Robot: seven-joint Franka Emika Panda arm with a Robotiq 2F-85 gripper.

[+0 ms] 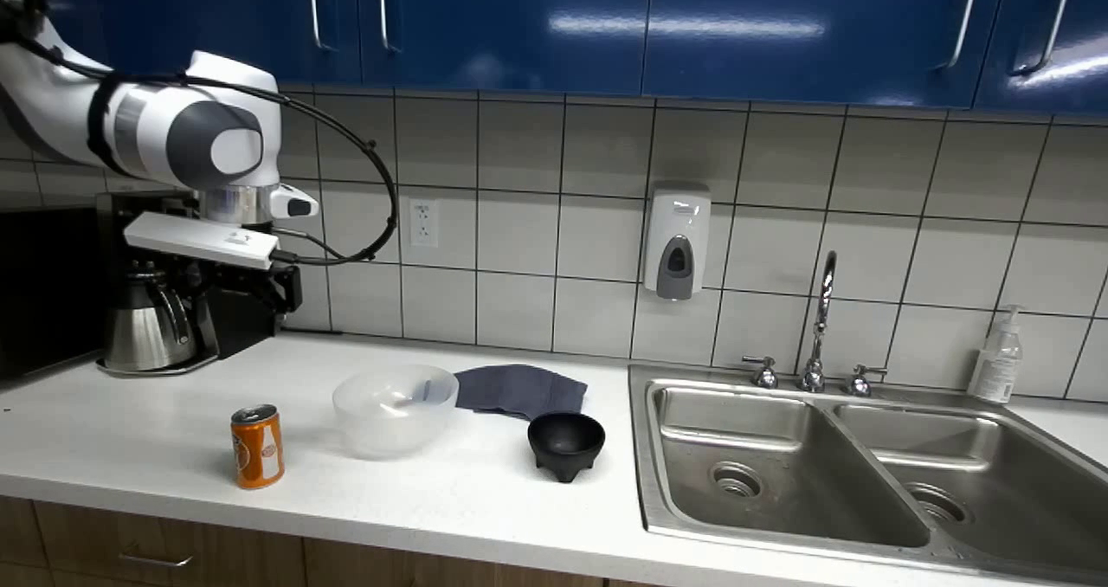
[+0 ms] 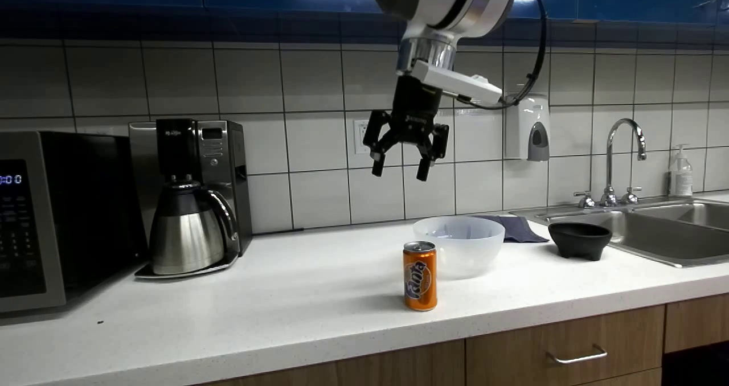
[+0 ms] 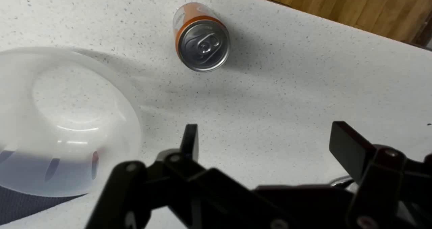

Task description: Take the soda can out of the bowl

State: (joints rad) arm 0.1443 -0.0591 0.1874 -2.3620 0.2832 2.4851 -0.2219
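The orange soda can stands upright on the counter, outside the bowl and apart from it. It also shows in an exterior view and in the wrist view, silvery top up. The translucent whitish bowl stands beside it, also seen in an exterior view and at the left of the wrist view. I see no object inside it. My gripper is open and empty, high above the counter. In the wrist view, bare counter shows between its fingers, with the can beyond them.
A small black bowl stands near the steel sink. A dark blue cloth lies behind the translucent bowl. A coffee maker with a steel pot and a microwave stand by the wall. Blue cabinets hang above.
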